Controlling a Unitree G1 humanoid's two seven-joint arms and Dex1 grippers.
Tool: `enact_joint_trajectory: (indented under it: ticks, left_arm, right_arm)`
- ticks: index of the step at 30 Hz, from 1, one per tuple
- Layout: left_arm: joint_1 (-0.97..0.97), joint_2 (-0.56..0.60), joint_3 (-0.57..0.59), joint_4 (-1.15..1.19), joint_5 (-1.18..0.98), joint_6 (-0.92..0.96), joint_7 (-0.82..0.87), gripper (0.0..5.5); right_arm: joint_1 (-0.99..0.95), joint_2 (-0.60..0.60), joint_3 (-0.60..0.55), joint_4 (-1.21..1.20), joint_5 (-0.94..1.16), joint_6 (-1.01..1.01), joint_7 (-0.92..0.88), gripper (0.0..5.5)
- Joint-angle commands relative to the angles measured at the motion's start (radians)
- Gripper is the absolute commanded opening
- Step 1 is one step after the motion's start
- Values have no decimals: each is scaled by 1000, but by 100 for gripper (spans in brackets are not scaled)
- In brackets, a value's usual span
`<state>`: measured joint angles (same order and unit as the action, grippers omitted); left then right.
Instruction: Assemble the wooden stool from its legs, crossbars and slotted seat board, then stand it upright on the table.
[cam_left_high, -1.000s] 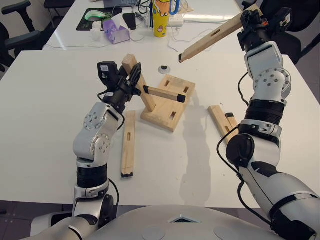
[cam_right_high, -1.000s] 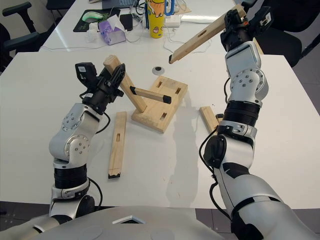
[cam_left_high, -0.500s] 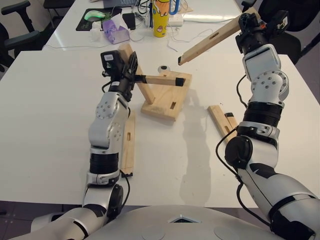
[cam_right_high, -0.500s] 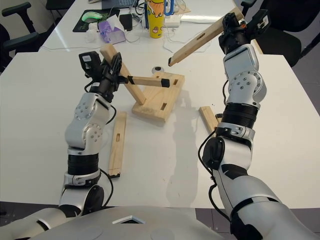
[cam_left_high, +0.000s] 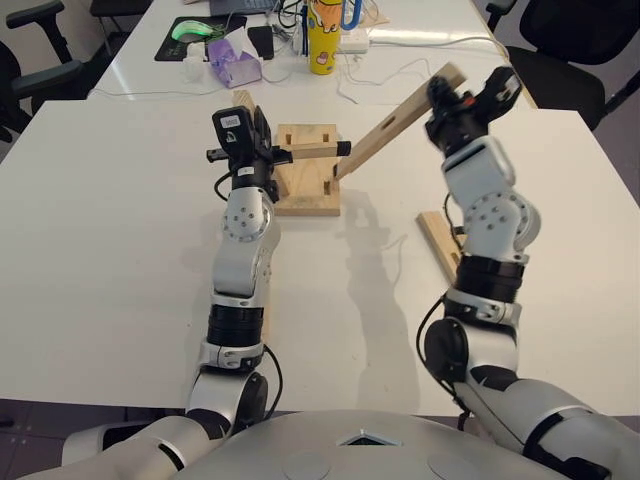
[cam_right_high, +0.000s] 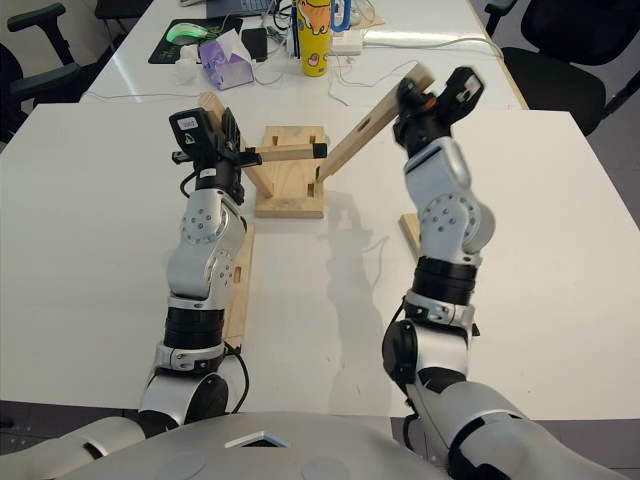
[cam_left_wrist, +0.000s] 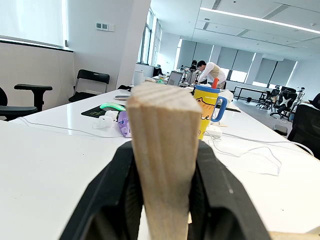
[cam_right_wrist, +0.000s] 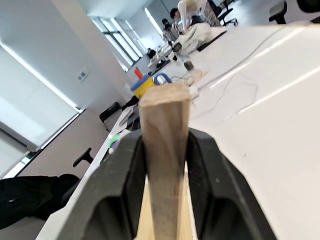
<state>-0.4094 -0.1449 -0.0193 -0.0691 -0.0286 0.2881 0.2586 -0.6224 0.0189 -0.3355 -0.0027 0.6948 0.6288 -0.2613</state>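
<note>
The slotted seat board (cam_left_high: 300, 196) lies flat on the white table (cam_left_high: 120, 230). A wooden leg (cam_left_high: 243, 99) stands in it at the left, tilted, with my left gripper (cam_left_high: 248, 136) shut on its upper part; the left wrist view has this leg (cam_left_wrist: 162, 150) between the pads. A dark-tipped crossbar (cam_left_high: 312, 151) sticks out from that leg over the board. My right gripper (cam_left_high: 452, 100) is shut on a second slotted leg (cam_left_high: 385, 130), which slants down to the board's right edge. A loose leg (cam_right_high: 240, 285) lies behind my left arm.
Loose wooden pieces (cam_left_high: 438, 240) lie on the table behind my right arm. On the far table stand a yellow mug (cam_left_high: 321, 40), a purple box (cam_left_high: 235, 62) and white cables (cam_left_high: 400, 60). Office chairs (cam_left_high: 40, 60) stand at the far corners.
My left gripper swung its leg and the seat board farther back and squared the board up. My right arm lowered its leg leftward until the lower end reached the board.
</note>
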Motion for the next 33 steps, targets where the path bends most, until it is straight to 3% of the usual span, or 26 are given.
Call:
enact_joint_trajectory:
  ticks: [1,10,22,33]
  left_arm:
    - [31,-15,2,6,3,43,0,104]
    - [45,-15,-4,-28,18,55,11,104]
    - [39,-17,-13,-25,22,52,8,104]
    - [33,-17,-23,-28,29,47,9,104]
  right_arm:
    - [26,23,14,-61,-1,26,-26,104]
    - [99,21,94,-164,-111,22,-48,104]
    - [91,36,130,-66,-202,-112,33,104]
    - [106,17,281,-121,-369,-24,-4,104]
